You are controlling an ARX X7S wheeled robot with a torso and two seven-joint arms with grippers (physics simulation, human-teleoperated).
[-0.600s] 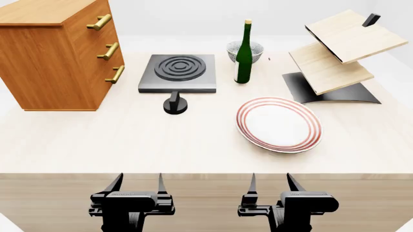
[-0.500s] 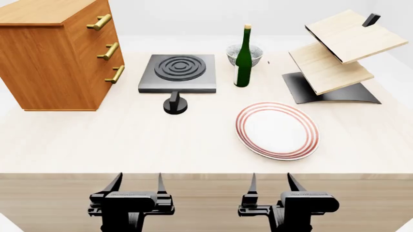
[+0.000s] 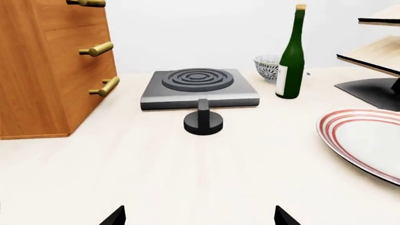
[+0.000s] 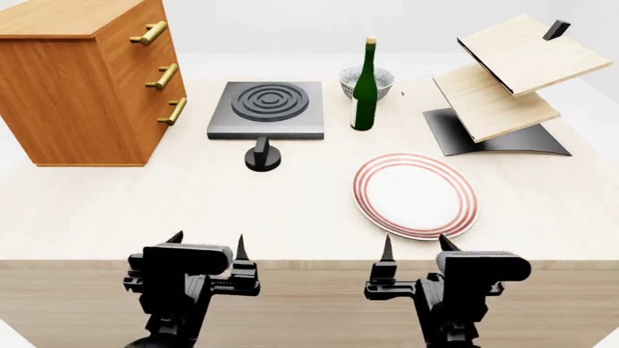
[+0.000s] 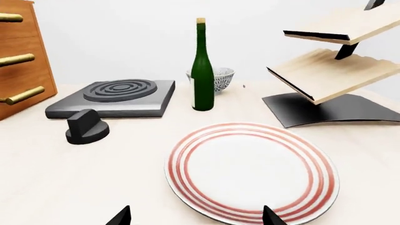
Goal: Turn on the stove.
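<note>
The stove (image 4: 268, 109) is a flat dark grey hotplate with a ringed burner, at the back middle of the table. Its black round knob (image 4: 262, 157) stands just in front of it. Both show in the left wrist view, stove (image 3: 198, 86) and knob (image 3: 203, 122), and in the right wrist view, stove (image 5: 115, 96) and knob (image 5: 86, 126). My left gripper (image 4: 207, 246) is open and empty at the table's front edge, well short of the knob. My right gripper (image 4: 416, 246) is open and empty at the front edge, just before the plate.
A red-ringed white plate (image 4: 415, 195) lies right of the middle. A green bottle (image 4: 364, 87) and a patterned bowl (image 4: 385, 80) stand behind it. A wooden drawer chest (image 4: 82, 80) fills the back left. A tilted two-tier wooden rack (image 4: 508, 83) stands at the back right.
Both grippers have risen and moved forward to the table's front edge. The plate and bottle settled slightly early on. The stove and knob have not moved.
</note>
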